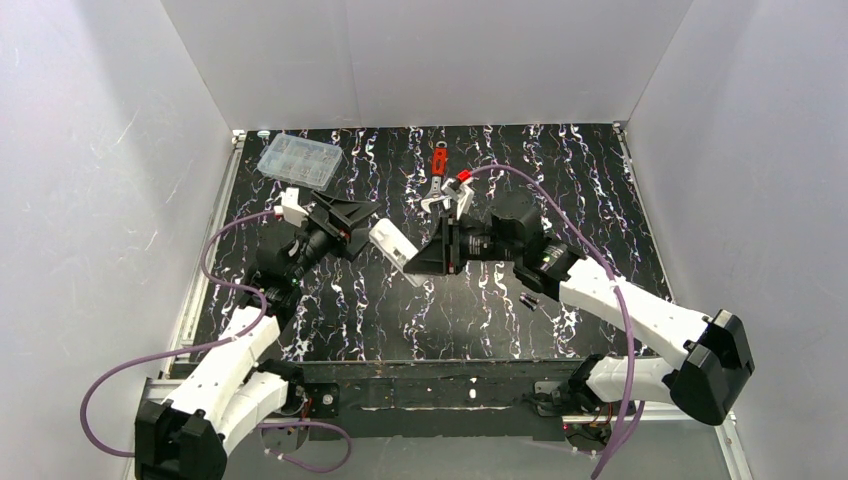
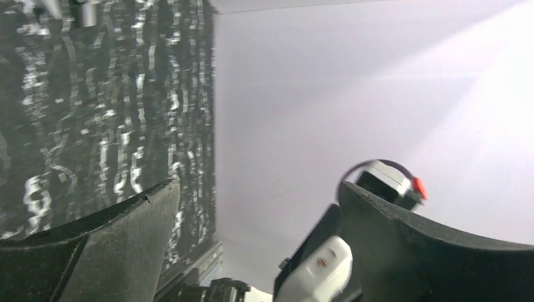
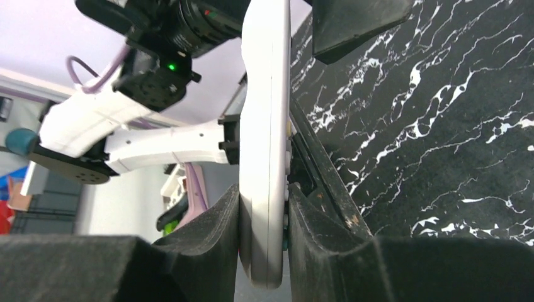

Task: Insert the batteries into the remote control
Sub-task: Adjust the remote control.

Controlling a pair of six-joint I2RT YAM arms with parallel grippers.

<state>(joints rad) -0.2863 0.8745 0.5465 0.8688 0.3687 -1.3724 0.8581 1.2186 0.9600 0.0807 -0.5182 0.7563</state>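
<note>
My right gripper (image 1: 422, 262) is shut on the white remote control (image 1: 393, 247) and holds it above the table. In the right wrist view the remote (image 3: 264, 126) stands edge-on, clamped between the two pads (image 3: 214, 233), buttons facing the right pad. My left gripper (image 1: 363, 226) is open and empty, just left of the remote's free end. In the left wrist view its fingers (image 2: 119, 239) stand wide apart, and the remote's rounded end (image 2: 318, 270) shows near the right finger without touching it. A small dark battery-like piece (image 1: 530, 298) lies on the table by the right arm.
A clear plastic compartment box (image 1: 298, 160) sits at the back left. A red-handled tool (image 1: 438, 163) with a metal head lies at the back middle. White walls enclose the black marbled table (image 1: 600, 190) on three sides.
</note>
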